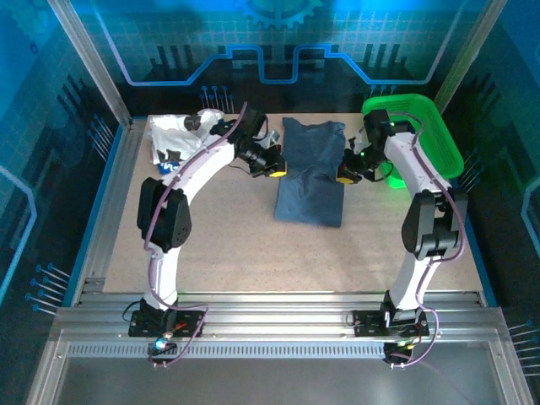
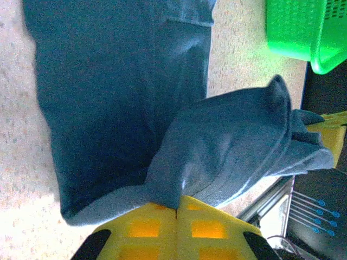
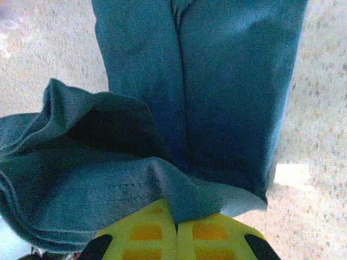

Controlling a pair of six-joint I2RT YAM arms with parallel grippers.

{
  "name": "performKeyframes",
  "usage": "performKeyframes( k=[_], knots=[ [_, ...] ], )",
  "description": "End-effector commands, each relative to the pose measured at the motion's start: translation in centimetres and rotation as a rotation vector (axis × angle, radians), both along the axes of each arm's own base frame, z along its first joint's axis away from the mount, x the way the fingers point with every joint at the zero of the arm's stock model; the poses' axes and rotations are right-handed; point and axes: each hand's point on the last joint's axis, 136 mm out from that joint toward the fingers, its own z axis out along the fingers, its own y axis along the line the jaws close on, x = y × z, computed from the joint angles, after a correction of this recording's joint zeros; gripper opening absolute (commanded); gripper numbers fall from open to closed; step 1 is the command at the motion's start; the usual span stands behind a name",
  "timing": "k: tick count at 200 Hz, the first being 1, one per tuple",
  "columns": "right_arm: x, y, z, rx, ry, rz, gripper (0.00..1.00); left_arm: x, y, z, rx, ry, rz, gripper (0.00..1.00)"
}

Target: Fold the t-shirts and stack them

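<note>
The slate-blue t-shirt (image 1: 310,173) is soft, matt knit cloth with stitched hems, and the white t-shirt (image 1: 173,137) is crumpled cloth too. The table (image 1: 253,245) has a matt, speckled, grainy top framed by brushed metal rails (image 1: 278,314). The basket (image 1: 445,139) is glossy green plastic mesh, and the left gripper (image 2: 177,208) has smooth yellow plastic fingers (image 2: 146,227).

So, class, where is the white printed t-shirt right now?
In the top view, the white printed t-shirt lies far left on the table, left of the blue t-shirt.
</note>
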Motion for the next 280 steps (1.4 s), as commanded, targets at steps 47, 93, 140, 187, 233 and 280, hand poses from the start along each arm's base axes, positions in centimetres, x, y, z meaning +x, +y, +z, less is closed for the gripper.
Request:
performKeyframes(
  k=[47,93,140,187,233,280],
  knots=[
    [6.5,-1.1,-5.6,0.002,0.093,-0.010,0.01,7.4,1.0,-5.1,-0.013,0.035,0.033,0.01],
    [11.2,-1.6,-9.5,0.030,0.109,-0.093,0.42,11.8,0.5,-6.9,-0.105,0.016,0.098,0.57],
    [11.9,-2.8,-0.5,0.007,-0.127,-0.130,0.66,12.9,3.8,2.9,-0.171,-0.136,0.175,0.88],
    [1.6,-2.6,0.5,-0.006,-0.084,-0.112,0.70,3.3,6.0,2.9,-0.131,-0.057,0.127,0.88],
    [-6.0,-0.5,-4.2,0.082,-0.029,-0.136,0.73,-5.6,4.8,-4.5,-0.146,0.142,0.080,0.84],
    [-6.5,1.4,-8.6,0.131,0.021,-0.158,0.71,-6.5,1.2,-8.6,-0.194,0.233,0.095,0.73]
  ],
)
